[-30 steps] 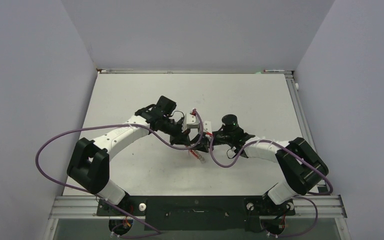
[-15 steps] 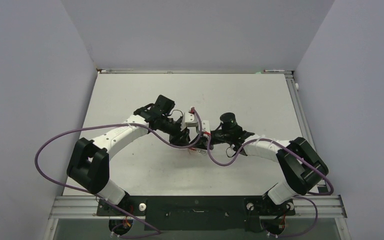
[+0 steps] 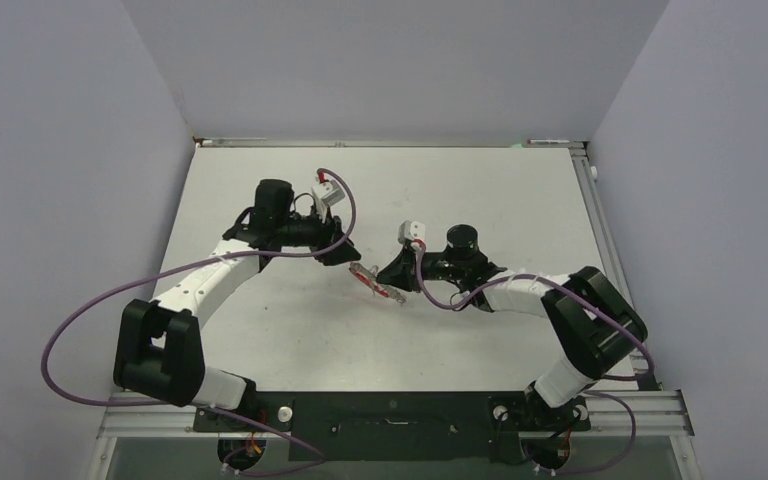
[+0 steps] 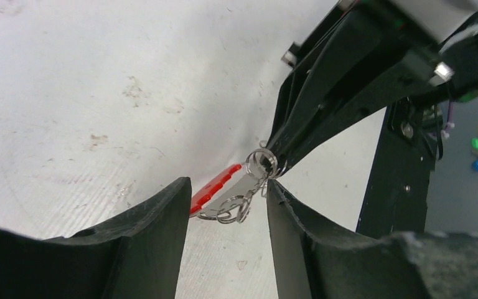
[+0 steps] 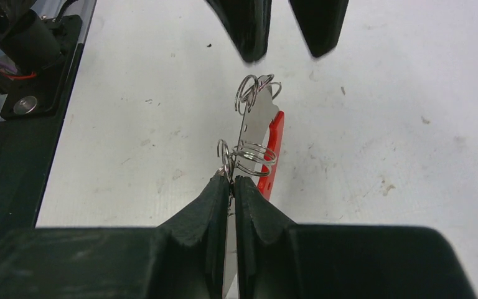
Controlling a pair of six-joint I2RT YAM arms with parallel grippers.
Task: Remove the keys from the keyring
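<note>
1. On the left of the table [image 3: 520, 200], the left gripper [image 3: 345, 250] hovers with its jaws spread and nothing between them. It points at the bunch from just beside it, and its own camera shows the gap between its fingers [image 4: 162, 212] lined up on it.
2. At the middle, between the two grippers, is the keyring [image 5: 254, 151], a short chain of thin wire loops with the red strap [image 5: 274, 140] lying alongside. The keys [image 5: 253, 121] show as a flat silver blade threaded on those loops. I cannot tell whether the strap's end touches the table.
   - The bunch looks light and floppy at the loop joints, so it will likely swing when pulled.
   - The wire is springy, and the metal is smooth and likely slippery.
   - The flat of a key blade seems the best hold for the free hand, not the round wire.
3. On the right, the right gripper [image 5: 231, 180] is pinched closed on one middle loop of the keyring, anchoring it.
</note>
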